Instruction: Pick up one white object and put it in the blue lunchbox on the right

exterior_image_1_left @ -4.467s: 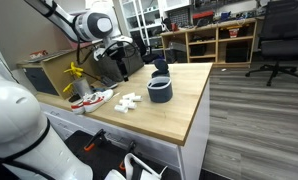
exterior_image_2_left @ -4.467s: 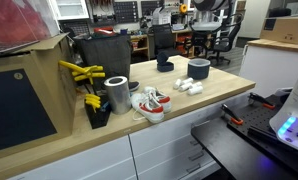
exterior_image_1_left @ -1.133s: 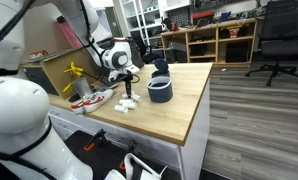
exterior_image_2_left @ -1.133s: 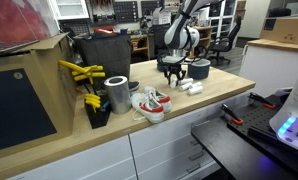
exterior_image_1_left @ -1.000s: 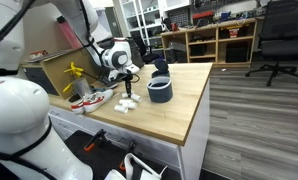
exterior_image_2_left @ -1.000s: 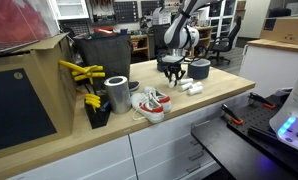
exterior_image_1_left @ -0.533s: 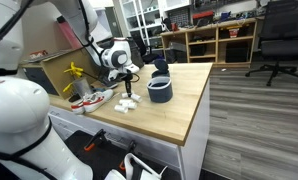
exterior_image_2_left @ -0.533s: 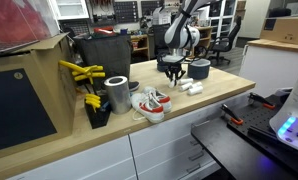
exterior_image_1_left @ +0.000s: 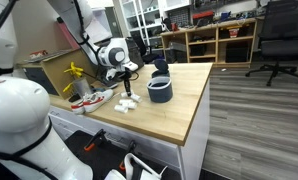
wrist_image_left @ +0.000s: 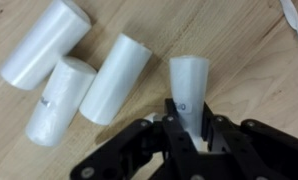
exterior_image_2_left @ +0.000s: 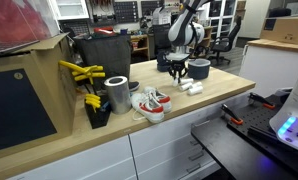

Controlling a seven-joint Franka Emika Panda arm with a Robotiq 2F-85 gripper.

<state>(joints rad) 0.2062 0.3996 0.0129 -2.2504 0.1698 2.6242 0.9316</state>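
In the wrist view my gripper is shut on one white object, a short white cylinder standing up between the jaws. Three more white cylinders lie on the wooden table just beside it. In both exterior views the gripper hangs over the small white pieces. The blue lunchbox, a squat dark navy tub, stands on the table right next to that cluster, a short way from the gripper.
A red-and-white shoe lies near the white pieces. A metal can and yellow tools stand further along the table. A dark object sits behind the lunchbox. Table edges are close.
The jaws have closed onto the white cylinder. The gripper has come down in the exterior views.
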